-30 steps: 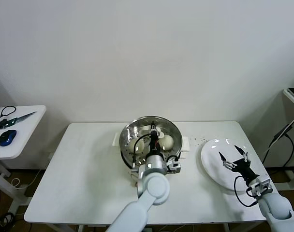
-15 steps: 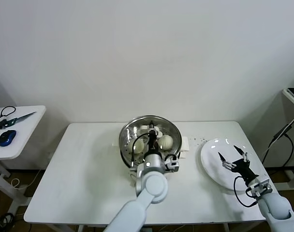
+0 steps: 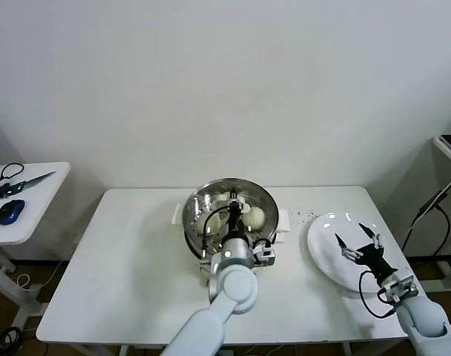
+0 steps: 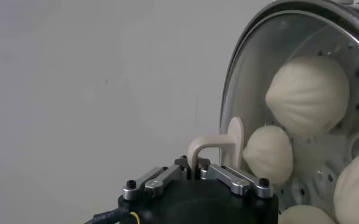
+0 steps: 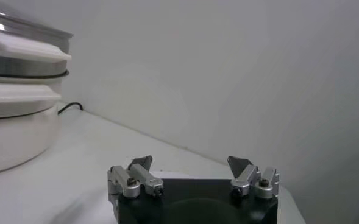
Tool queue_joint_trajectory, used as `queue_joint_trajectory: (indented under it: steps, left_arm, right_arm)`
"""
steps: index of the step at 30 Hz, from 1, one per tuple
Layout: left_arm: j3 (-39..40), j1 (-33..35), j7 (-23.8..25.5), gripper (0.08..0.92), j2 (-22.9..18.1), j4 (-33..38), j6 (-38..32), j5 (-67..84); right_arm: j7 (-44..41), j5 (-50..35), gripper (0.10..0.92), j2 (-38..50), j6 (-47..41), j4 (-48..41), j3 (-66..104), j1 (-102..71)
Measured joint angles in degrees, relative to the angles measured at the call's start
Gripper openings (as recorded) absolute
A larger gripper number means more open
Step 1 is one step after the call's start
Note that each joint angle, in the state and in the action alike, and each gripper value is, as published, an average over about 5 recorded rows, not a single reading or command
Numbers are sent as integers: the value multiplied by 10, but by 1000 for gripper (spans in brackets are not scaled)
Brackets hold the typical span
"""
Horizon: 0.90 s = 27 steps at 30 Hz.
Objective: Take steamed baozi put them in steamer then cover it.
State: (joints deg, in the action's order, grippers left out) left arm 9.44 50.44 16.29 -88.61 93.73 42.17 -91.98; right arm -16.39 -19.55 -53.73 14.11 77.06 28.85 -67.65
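Note:
The steamer [image 3: 190, 221], a shiny steel pot on a white base, stands at the middle back of the table. Over its mouth lies the cover [image 4: 250, 91], a clear glass lid with a metal rim. My left gripper [image 3: 232, 213] is shut on the cover's white handle [image 4: 211, 143]. Through the glass I see several steamed baozi [image 4: 308, 94] on the perforated tray, two of them in the head view [image 3: 256, 216]. Whether the cover rests fully on the rim I cannot tell. My right gripper [image 3: 357, 242] hangs open and empty over the white plate [image 3: 323, 248] at the right.
A side table [image 3: 33, 194] at the left carries a blue mouse [image 3: 11, 211] and scissors [image 3: 29, 181]. The steamer's white side handle [image 3: 284, 220] juts toward the plate. Small dark specks [image 3: 307, 216] lie between them. A cable [image 3: 433, 202] hangs at the far right.
My left gripper, with the cover's handle in it, has shifted slightly to the left over the steamer. The right arm has not moved.

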Motion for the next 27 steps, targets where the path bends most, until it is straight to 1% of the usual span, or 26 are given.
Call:
queue_joint_trajectory:
  steps: [4, 7, 18, 20, 25, 27]
  left_arm:
    - [0, 3, 1, 168, 1, 3, 0, 5]
    - [0, 4, 7, 230, 5, 9, 0, 10]
    - [7, 15, 23, 550, 31, 56, 0, 29]
    - [8, 18, 25, 593, 37, 67, 0, 31]
    - [10, 30, 26, 748, 53, 95, 0, 40]
    - [8, 35, 26, 792, 60, 106, 0, 44]
  right_arm:
    - [-1, 2, 823, 0, 0, -1, 0, 1]
    - [-1, 3, 823, 0, -1, -1, 0, 2]
    - [-2, 3, 823, 1, -9, -5, 0, 6]
    - [-1, 4, 823, 2, -12, -4, 1, 6]
    - [2, 6, 823, 2, -21, -2, 1, 7]
    - [5, 7, 823, 2, -25, -1, 2, 7]
